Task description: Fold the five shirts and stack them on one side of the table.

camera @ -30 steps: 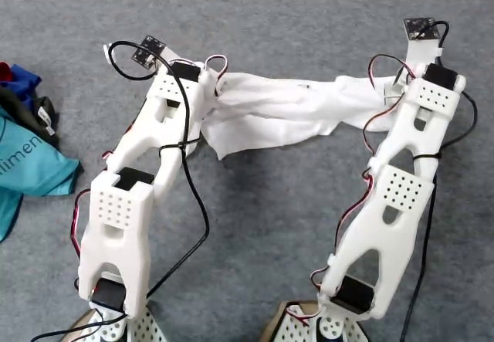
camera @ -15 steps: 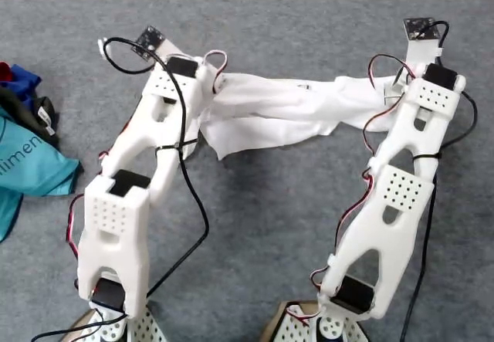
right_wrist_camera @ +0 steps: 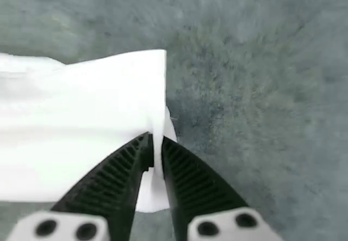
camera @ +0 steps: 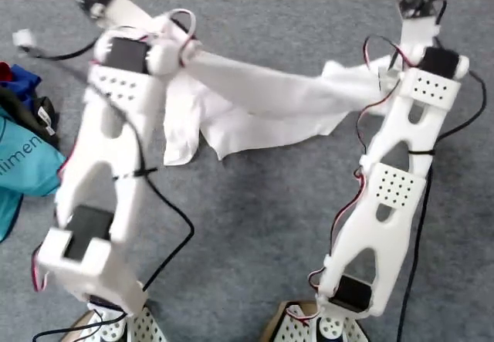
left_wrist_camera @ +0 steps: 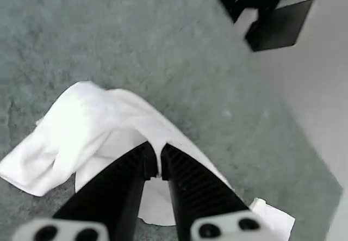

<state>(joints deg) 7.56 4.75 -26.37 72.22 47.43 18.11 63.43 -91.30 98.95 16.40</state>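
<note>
White shirt (camera: 262,99) is held between the two arms, spanning the far side of the grey surface (camera: 255,234).

- The left jaws are pressed together on a bunched fold of the cloth.
- The right jaws are pinching the cloth at one edge.
- The left arm (camera: 100,149) is lifted well up. Cloth is draped from it, and a loose flap appears to rest on the surface below.

A two-point hold of this kind is judged to serve for drawing the shirt taut, so that it can be laid out flat for folding. Slack and creasing are noted mid-span, so more spreading is probably needed.

A heap of unfolded shirts (camera: 27,157) is noted at the left edge, well apart from the white one and presumably waiting. The task is judged to be at an early stage.
</note>
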